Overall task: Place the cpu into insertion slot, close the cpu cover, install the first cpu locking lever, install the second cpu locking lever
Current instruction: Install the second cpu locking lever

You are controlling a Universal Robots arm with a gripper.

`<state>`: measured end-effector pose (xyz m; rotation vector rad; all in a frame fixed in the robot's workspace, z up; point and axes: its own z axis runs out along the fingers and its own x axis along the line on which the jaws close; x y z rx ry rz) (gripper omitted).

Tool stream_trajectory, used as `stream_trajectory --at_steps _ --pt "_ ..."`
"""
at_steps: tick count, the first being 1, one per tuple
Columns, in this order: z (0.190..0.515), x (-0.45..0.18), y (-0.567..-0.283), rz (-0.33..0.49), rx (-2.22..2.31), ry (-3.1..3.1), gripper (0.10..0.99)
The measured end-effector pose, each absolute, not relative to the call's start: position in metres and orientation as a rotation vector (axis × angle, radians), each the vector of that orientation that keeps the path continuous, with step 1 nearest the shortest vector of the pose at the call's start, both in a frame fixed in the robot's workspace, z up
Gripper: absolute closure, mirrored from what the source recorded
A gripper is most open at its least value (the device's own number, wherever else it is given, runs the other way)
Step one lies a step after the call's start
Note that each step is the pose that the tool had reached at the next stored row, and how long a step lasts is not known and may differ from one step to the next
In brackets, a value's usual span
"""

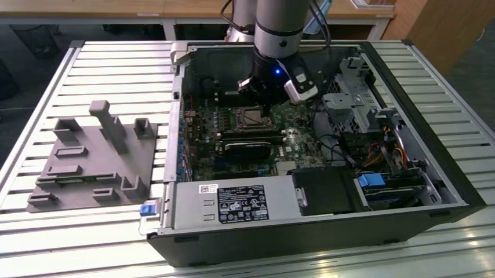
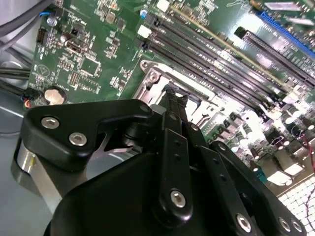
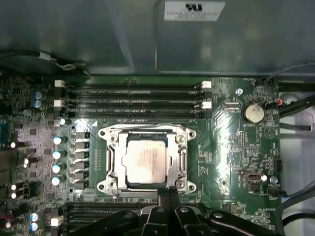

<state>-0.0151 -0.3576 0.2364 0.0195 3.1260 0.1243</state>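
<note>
While the cpu (image 3: 146, 165) sits seated, the gripper (image 3: 168, 192) hides the insertion slot's (image 3: 111, 169) edge.

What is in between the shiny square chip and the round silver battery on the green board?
In the first wrist view, between the cpu and the round battery lie the silvery cpu cover frame, then green board with tiny parts.

Insertion slot (image 2: 162, 86) half behind fingers (image 2: 173, 123)
</note>
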Motion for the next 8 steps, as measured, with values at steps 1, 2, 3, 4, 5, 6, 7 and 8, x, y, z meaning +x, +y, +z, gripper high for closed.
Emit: stream_trajectory --at_steps 1,2,3,4,5,6,7,8 --pt "0.2357 -0.0151 -0.3589 0.125 0.019 3.128 0.980" --pt "0.2352 -0.0152 -0.3601 0.125 0.019 3.129 0.980" --pt "0.2349 -0.0152 -0.3615 0.126 0.018 3.130 0.980" --pt "0.2349 -0.0153 -0.3628 0.125 0.017 3.130 0.980" --pt "0.2349 -0.0157 -0.3640 0.125 0.017 3.130 0.980" --pt "0.2348 -0.0163 -0.3652 0.125 0.016 3.130 0.980" --pt "0.2346 -0.0172 -0.3662 0.126 0.016 3.130 0.980" --pt "0.2345 -0.0184 -0.3670 0.126 0.015 3.130 0.980"
